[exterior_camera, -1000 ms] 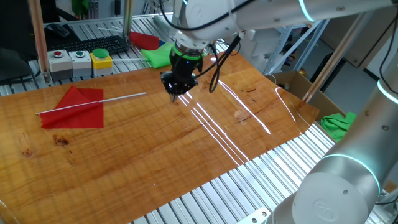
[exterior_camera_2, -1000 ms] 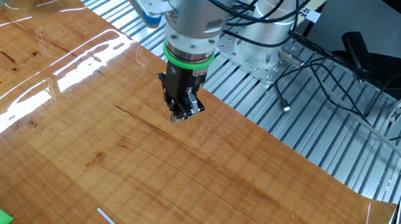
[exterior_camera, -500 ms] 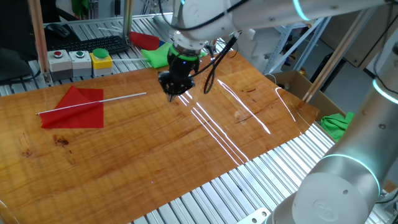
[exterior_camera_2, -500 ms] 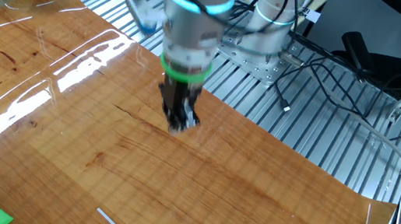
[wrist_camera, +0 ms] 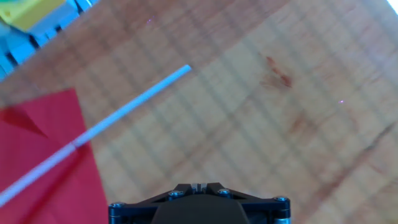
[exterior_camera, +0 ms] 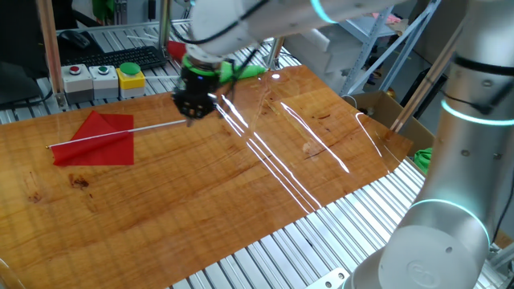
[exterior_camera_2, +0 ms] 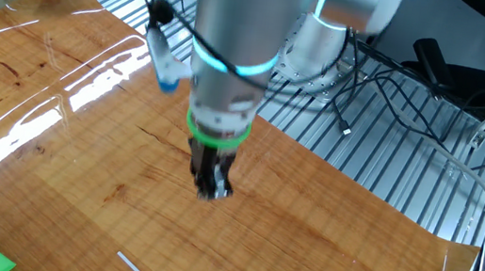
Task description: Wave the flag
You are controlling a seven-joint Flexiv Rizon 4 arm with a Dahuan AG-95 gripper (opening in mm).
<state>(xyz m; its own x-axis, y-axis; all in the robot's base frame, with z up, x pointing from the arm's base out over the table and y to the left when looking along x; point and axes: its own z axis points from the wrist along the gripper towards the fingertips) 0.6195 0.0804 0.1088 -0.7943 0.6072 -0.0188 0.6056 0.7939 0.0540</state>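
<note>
Flag (exterior_camera: 100,137) lies flat on the wooden desk (exterior_camera: 241,193) exactly where it lay a second ago, its red cloth spread out and its thin white stick pointing toward the fingers (exterior_camera: 190,112). Those fingers have travelled from the middle of the desk to hang well above the desk, still off to the side of the stick's free end, not touching it. The hand view is blurred, the stick crossing it diagonally over the cloth, and I cannot tell how far apart the fingers stand.
</note>
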